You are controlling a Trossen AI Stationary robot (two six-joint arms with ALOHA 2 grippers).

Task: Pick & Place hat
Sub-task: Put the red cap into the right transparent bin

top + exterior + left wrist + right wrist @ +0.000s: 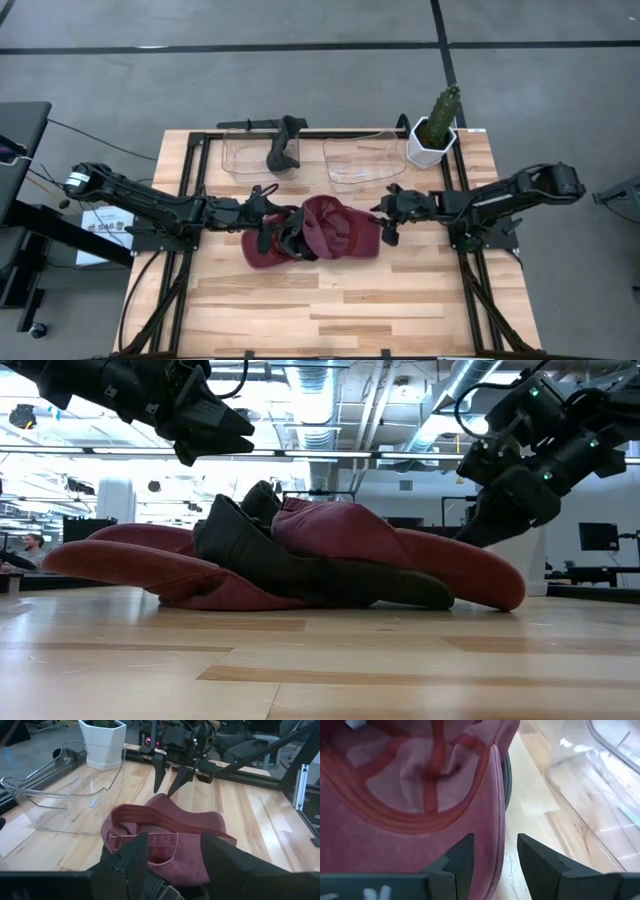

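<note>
Hat (335,232): maroon, crumpled at the table's middle, inside turned up, a dark hat (290,240) tangled on its left side.
Left gripper (268,218): just above the hat's left edge, fingers part-open, holding nothing.
Right gripper (383,222): at the hat's right edge, fingers part-open astride the edge; whether they pinch it cannot be told.
Bins (365,160): two clear ones behind the hat, a dark object (283,146) on the left one.
Cactus (438,125): white pot, back right corner.
Table (340,310): pale wood.

The hat (320,232) lies mid-table between both claws, two clear bins (365,160) and a plant (436,128) behind it
</note>
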